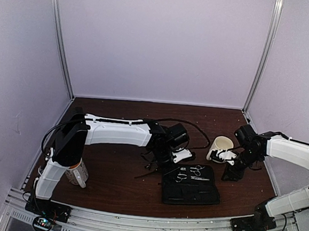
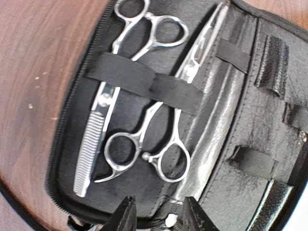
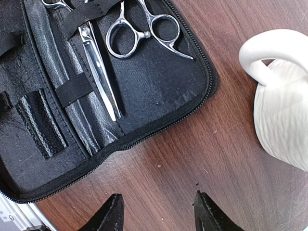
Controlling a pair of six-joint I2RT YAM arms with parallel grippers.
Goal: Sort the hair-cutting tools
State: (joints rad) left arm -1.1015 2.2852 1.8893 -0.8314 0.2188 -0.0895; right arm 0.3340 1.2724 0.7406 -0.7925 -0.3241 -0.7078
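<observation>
Left gripper (image 2: 156,217) hangs part-open and empty at the case (image 2: 231,125) edge; right gripper (image 3: 161,211) stands open and empty over the desk (image 3: 192,159). Toothed scissors (image 2: 91,149) and plain scissors (image 2: 198,50) sit under the strap (image 2: 139,79). Expect stiff, slick, light steel; you should grip the ring handles.

An open case (image 1: 191,185) lies on the bench (image 1: 112,171). Inside it, the outer scissors (image 2: 96,139) and inner scissors (image 2: 192,62) lie side by side under one strap (image 2: 144,82), just ahead of the left end effector (image 2: 158,215). The inner pair's rings are nearest it. The right end effector (image 3: 156,211) hangs over bare bench just right of the case, and a mug (image 3: 284,106) stands just beyond it.
</observation>
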